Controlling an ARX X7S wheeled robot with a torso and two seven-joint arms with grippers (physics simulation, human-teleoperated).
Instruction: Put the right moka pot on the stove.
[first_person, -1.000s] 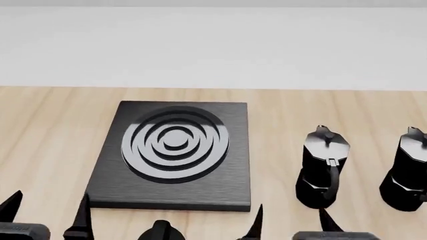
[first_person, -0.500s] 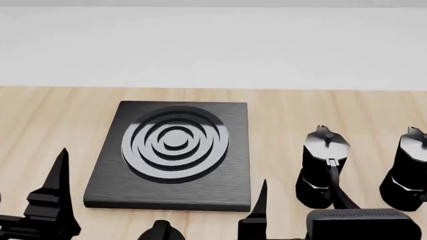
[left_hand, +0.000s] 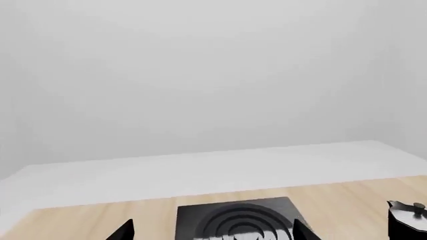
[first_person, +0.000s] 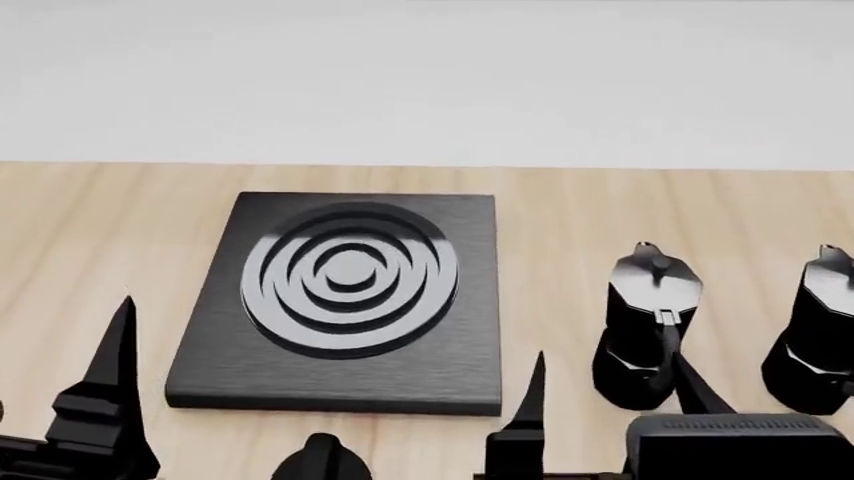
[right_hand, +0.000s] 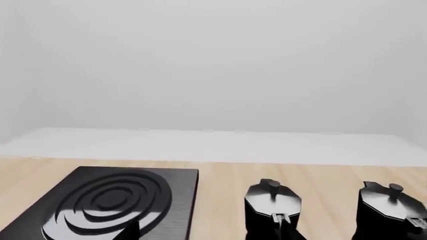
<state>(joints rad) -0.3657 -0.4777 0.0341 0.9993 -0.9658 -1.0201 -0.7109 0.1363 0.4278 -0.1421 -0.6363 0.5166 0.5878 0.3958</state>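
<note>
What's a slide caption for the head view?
Two moka pots stand beside the stove; the right moka pot is untouched, right gripper open near the left pot.

stove (first_person: 350, 300) left, two moka pots right, right moka pot (first_person: 817, 330) outermost

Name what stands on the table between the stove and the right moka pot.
In the head view, the other moka pot stands between the stove and the right moka pot; the right wrist view shows the same order.
</note>
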